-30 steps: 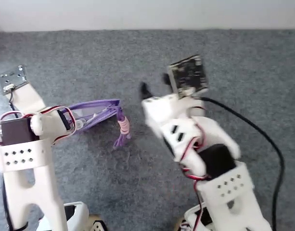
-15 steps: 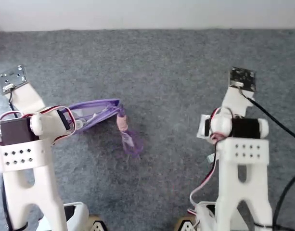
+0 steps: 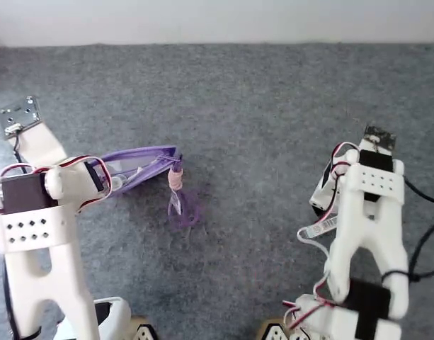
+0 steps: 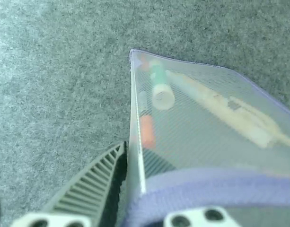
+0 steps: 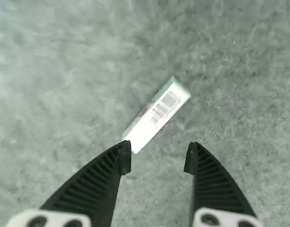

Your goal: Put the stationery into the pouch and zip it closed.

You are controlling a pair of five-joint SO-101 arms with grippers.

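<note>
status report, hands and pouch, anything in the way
Left hand shut on pouch, pens inside. Right hand open over small box lying on carpet. Nothing seen blocking it.

grey felt-like table surface (image 3: 273,106), white wall strip (image 3: 217,21) along far edge

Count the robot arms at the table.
2. The left arm is on the left, holding the pouch; the right arm is on the right, by a small box.
</note>
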